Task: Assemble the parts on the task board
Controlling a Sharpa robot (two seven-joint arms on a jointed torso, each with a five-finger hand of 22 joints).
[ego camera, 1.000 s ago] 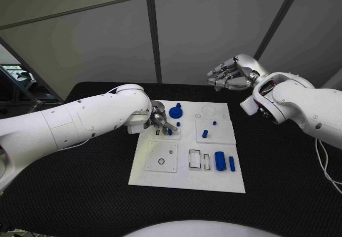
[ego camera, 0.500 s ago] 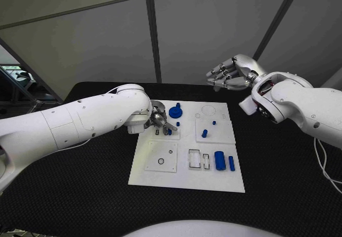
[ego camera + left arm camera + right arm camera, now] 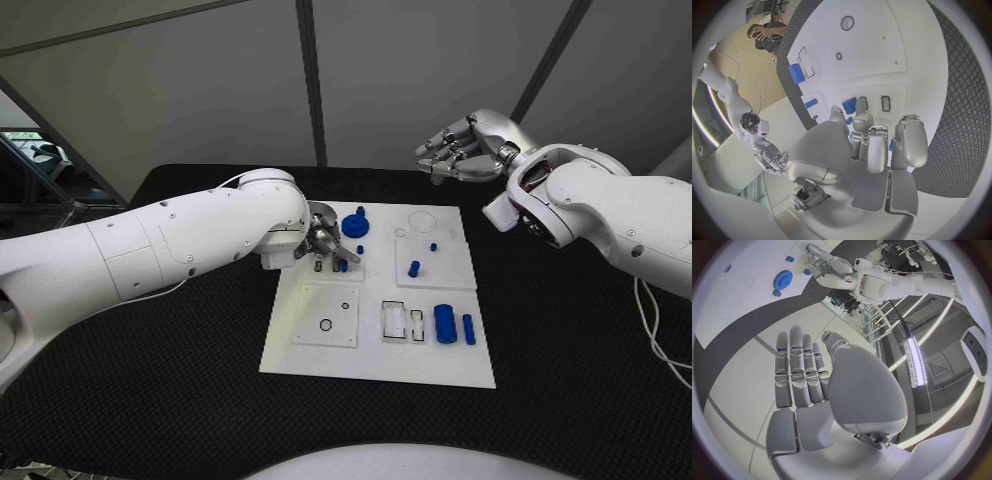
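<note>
task board point(image 3: 378, 350): a white plate laid in the middle of the black table point(image 3: 173, 400), with outlined slots and small blue parts on it.
left hand point(image 3: 323, 243): held low over the board's far left section, fingers curled down among the small blue pieces point(image 3: 340, 265) there; just beside the blue gear point(image 3: 355, 227).
left hand state: whether a piece is pinched cannot be told; in the left wrist view the fingers point(image 3: 868, 145) are bent over a blue piece point(image 3: 849, 105) and the contact is covered by them.
right hand point(image 3: 466, 150): raised off the table beyond the board's far right corner, well apart from every part; fingers lightly curled and separated, nothing held. in the right wrist view the fingers point(image 3: 797, 367) are seen stretched side by side.
other parts: a blue cylinder point(image 3: 446, 325) and a thin blue bar point(image 3: 469, 331) lie side by side at the board's near right; a short blue peg point(image 3: 414, 270) is seen in the right middle section.
hidden: the pieces under the left hand are partly covered.
surface and room: black textured table; grey wall panels behind.
</note>
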